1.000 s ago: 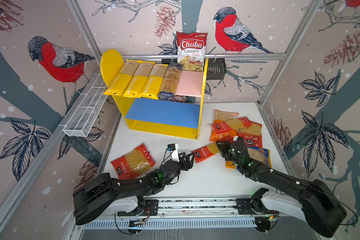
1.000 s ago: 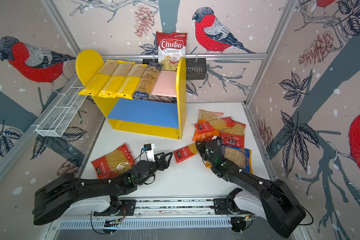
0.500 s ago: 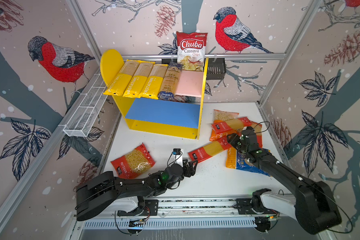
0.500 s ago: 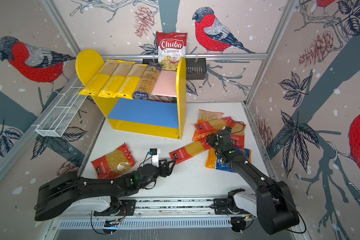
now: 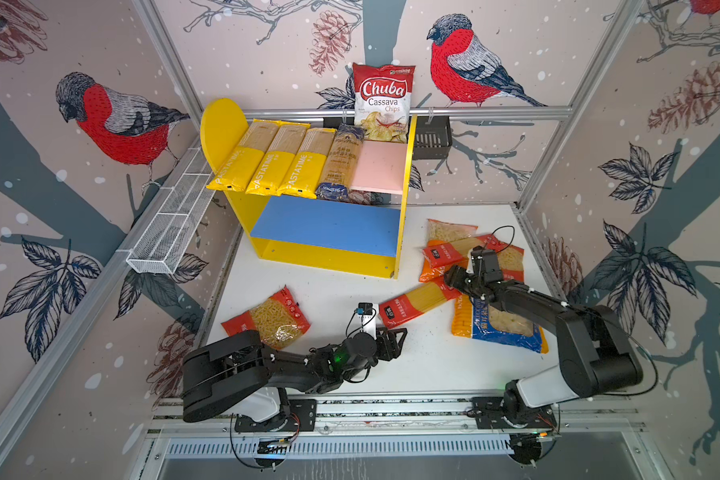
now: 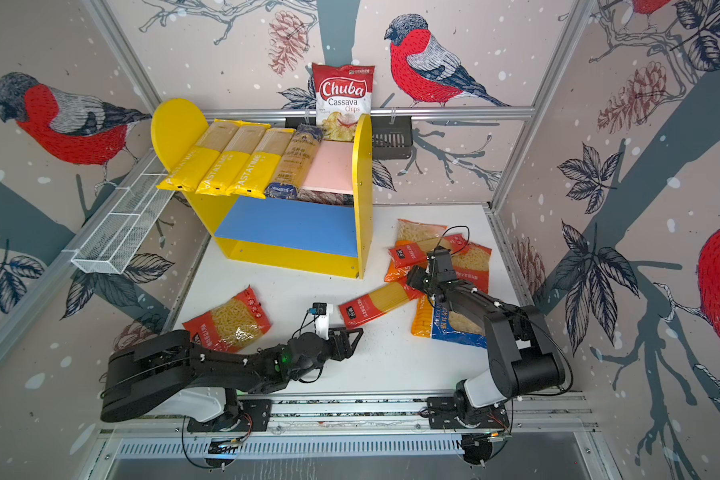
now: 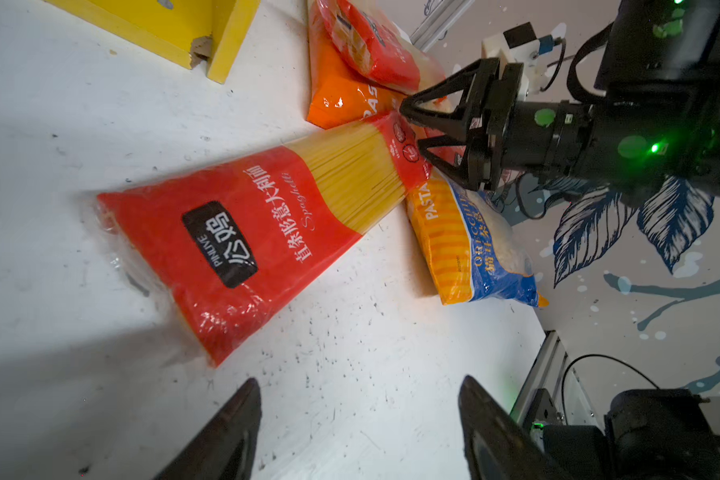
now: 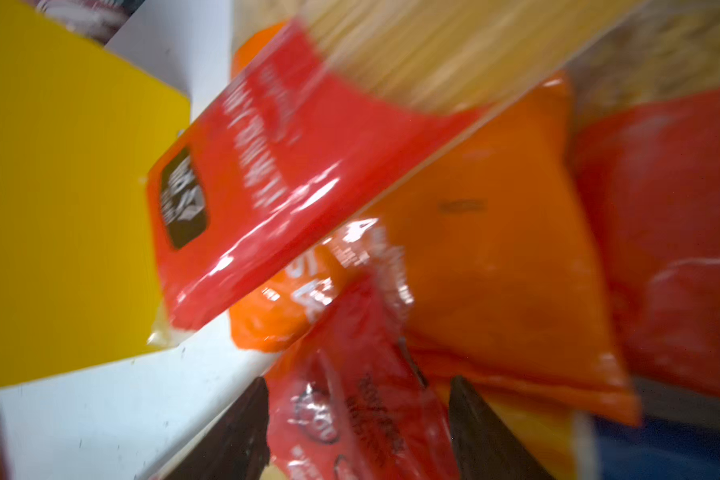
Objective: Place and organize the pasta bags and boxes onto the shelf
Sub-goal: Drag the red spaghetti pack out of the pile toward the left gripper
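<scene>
step in hand looks like getting the red spaghetti pack (image 5: pixel 416 302) up to the shelf (image 5: pixel 242 208). the pack lies flat and diagonal on the table (image 5: pixel 425 370), far end lapping onto the blue-orange bag (image 5: pixel 499 328), near end just ahead of the left gripper (image 5: pixel 400 337). that gripper hovers low over bare table, jaws spread wide, nothing btwn them. the right gripper (image 5: pixel 450 277) sits at the pack's far end w/ jaws parted either side of the crimped film. the right wrist view is blurred, so i can't tell if the pads touch it, but it doesn't read as a clamp. the upper pink board (image 5: pixel 381 166) carries three yellow pastatime packs (image 5: pixel 275 162) and a blue-labelled spaghetti pack (image 5: pixel 341 164) side by side, w/ one bare lane by the right panel. the blue lower board (image 5: pixel 329 226) holds nothing. next move, prob: right gripper backs clear, left gripper drops across the pack's narrow width near the middle so it doesn't droop, closes, lifts, then turns it parallel to the shelved packs for that lane. the red macaroni bag (image 5: pixel 273 318) and the pile of bags (image 5: pixel 454 253) by the right arm aren't shelved yet.
</scene>
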Robot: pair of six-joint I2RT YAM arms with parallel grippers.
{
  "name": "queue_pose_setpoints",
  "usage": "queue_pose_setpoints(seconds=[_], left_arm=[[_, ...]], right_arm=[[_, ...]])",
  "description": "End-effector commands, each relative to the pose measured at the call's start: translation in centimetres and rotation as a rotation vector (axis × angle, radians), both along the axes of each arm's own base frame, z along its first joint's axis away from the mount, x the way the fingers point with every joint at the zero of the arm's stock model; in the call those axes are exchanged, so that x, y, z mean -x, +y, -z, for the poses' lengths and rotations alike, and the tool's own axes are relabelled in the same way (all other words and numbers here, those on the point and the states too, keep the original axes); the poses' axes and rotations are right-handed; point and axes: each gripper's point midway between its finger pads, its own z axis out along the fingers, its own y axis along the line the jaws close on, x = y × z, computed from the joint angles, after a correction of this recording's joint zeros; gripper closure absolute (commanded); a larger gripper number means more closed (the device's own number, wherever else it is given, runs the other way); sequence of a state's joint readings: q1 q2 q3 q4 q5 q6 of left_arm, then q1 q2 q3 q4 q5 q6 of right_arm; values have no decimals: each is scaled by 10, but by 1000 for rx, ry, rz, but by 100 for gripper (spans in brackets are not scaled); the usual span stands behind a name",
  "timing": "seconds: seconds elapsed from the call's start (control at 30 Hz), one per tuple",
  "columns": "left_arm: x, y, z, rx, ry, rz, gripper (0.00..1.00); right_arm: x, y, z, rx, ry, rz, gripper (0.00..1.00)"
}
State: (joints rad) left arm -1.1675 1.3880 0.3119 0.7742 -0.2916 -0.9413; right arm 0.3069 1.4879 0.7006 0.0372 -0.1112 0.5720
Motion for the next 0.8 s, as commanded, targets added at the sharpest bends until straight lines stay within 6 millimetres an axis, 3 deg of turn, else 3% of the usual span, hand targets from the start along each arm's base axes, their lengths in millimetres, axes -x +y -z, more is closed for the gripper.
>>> queue_pose_setpoints(seconds=[0.0,0.27,0.33,0.47,0.63,0.77], left_arm=[[-5,10,1,-7,21,-41,26],[-10,36,-4,-22,32,-85,26],[-10,39,-5,-35,24,-84,26],[-2,31,-9,18,38,-38,25],[9,3,-2,3,60,38,25],[10,-10,0,-6,70,65,26]], right_arm=[[24,24,4,-32,31,-78,33],[95,99,12,-146,127,-269,35],[102,106,5,-159,124,-311,35],[79,77,-10,-75,62,-255,34],[38,32,-6,65,37,-135,29],[14,18,8,116,45,-78,27]])
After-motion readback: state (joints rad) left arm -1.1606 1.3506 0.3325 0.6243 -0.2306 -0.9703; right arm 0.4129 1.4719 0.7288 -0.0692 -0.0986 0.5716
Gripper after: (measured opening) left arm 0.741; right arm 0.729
